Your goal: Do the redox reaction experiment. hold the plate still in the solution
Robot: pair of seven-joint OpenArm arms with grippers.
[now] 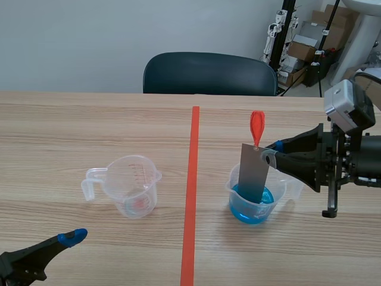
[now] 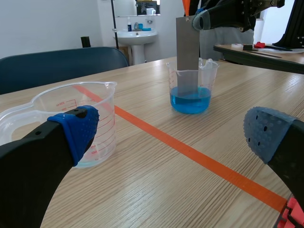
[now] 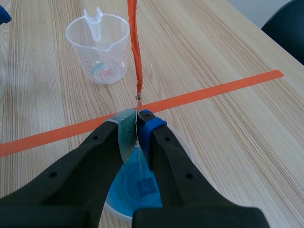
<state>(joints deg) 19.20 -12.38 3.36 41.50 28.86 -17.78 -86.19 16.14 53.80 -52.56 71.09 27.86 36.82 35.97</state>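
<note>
Fingers (image 3: 151, 125) of your right gripper (image 1: 269, 154) pinch the grey plate (image 1: 253, 176) near its top edge, just under its orange loop (image 1: 256, 126); the plate stands upright, its lower end dipped in the blue solution (image 1: 250, 210) inside the clear beaker (image 1: 280, 190); your left gripper (image 2: 173, 133) sits low with its fingers spread, near the clear measuring cup (image 1: 134, 185), across the tape line (image 1: 190, 196) from the beaker.

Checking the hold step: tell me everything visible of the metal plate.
The plate is a thin grey rectangular sheet, metal by its look, with an orange-red loop attached at its top. It stands nearly upright, its lower end dipped in the blue solution inside a clear beaker. The right pincer is shut on its upper corner.
</note>
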